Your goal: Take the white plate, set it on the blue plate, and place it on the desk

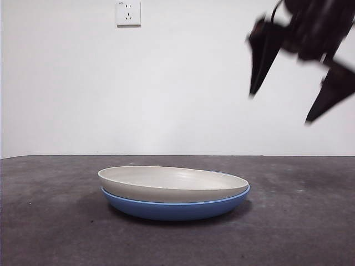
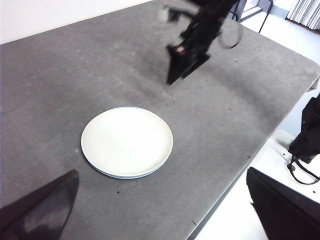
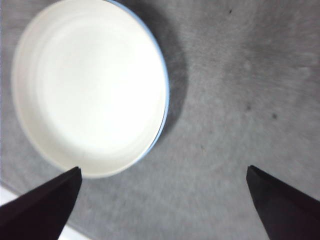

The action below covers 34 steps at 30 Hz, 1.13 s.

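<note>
The white plate (image 1: 172, 180) sits stacked on the blue plate (image 1: 177, 209), slightly off-centre, on the desk (image 1: 50, 221). In the right wrist view the white plate (image 3: 90, 90) hides the blue plate (image 3: 165, 107) except for a thin rim. My right gripper (image 1: 280, 108) hangs open and empty in the air, above and to the right of the plates; it also shows in the left wrist view (image 2: 185, 62). My left gripper (image 2: 161, 171) is open and empty, high above the white plate (image 2: 126, 141).
A wall socket (image 1: 128, 12) is on the white wall behind the desk. The desk's edge (image 2: 225, 195) runs close to the plates on one side. A black bag (image 2: 307, 135) lies on the floor beyond it.
</note>
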{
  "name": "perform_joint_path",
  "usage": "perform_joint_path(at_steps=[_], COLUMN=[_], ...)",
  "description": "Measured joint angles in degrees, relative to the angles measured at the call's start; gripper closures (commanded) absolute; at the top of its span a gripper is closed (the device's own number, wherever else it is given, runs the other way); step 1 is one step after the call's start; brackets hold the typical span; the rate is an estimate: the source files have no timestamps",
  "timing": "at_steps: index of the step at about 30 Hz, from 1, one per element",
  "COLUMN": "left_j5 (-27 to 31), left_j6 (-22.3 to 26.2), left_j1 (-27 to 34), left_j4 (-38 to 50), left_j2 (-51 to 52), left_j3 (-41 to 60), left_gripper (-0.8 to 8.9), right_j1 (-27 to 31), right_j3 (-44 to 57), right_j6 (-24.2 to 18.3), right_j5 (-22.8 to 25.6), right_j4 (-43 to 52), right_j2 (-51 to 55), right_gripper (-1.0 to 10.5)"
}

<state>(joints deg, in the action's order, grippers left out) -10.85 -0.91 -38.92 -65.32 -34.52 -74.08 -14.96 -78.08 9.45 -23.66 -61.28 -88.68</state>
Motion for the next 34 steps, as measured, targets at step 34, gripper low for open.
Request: perform_joint_path(at_steps=[34], left_j5=[0.0], left_j6=[0.0], left_j1=[0.0], left_j4=[0.0], left_j2=[0.0], left_j3=[0.0], left_gripper=[3.03], right_j1=[-0.3], right_j3=[-0.1], right_j6=[-5.0], right_j5=[2.8], right_j4=[-15.2], right_j2=[58.3], right_gripper=[5.5])
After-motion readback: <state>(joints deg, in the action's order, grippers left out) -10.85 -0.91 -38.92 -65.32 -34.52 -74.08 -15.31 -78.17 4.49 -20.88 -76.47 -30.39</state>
